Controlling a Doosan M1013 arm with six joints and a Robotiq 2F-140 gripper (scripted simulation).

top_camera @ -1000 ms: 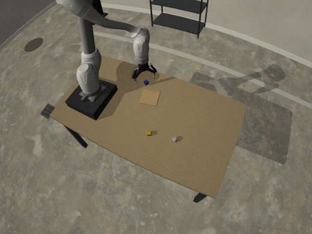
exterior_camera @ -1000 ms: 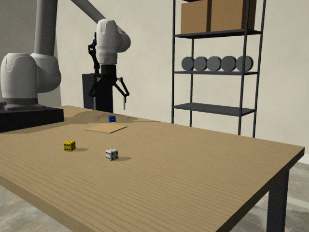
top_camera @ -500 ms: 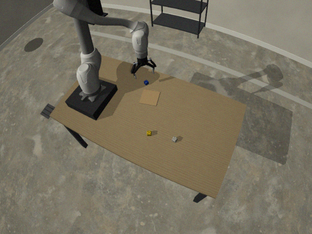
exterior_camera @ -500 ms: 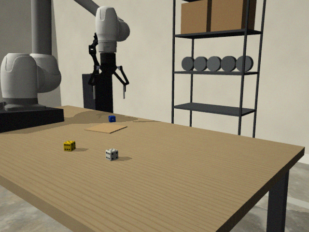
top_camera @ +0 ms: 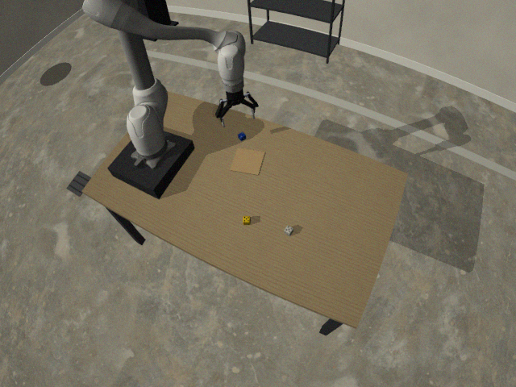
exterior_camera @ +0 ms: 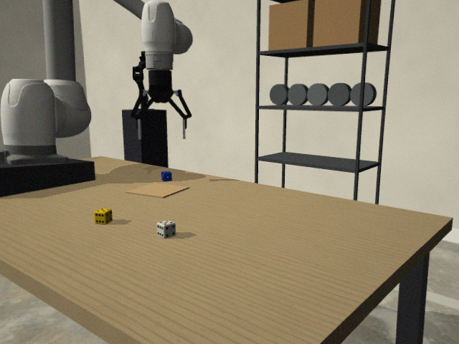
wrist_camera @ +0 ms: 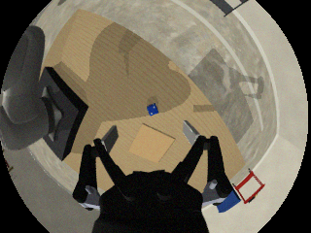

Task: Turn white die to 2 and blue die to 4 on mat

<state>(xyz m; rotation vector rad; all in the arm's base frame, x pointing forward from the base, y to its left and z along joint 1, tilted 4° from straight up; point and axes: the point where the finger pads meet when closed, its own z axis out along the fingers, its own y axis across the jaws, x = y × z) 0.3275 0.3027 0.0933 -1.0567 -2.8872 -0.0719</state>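
With the gripper (top_camera: 238, 120) (exterior_camera: 161, 129) (wrist_camera: 150, 129) spread wide and empty, the arm is rising from the blue die (top_camera: 241, 135) (exterior_camera: 166, 175) (wrist_camera: 153, 109); careful lowering over it would be needed to grasp it.

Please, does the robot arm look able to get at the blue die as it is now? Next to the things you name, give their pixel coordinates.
Probably yes: the fingers (top_camera: 238, 120) (exterior_camera: 161, 133) are open above the blue die (top_camera: 241, 135) (exterior_camera: 166, 175) (wrist_camera: 153, 109), and nothing appears to stand between them.

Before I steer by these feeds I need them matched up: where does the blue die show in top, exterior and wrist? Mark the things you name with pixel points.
Top: the blue die (top_camera: 241, 135) (exterior_camera: 166, 175) (wrist_camera: 153, 110), upper middle, below the open gripper (top_camera: 238, 120) (exterior_camera: 161, 134) (wrist_camera: 150, 129).
Exterior: left of centre, just behind the mat.
Wrist: near centre, beyond the fingertips.
Shared landmark: the square mat (top_camera: 248, 160) (exterior_camera: 159, 189) (wrist_camera: 152, 143).
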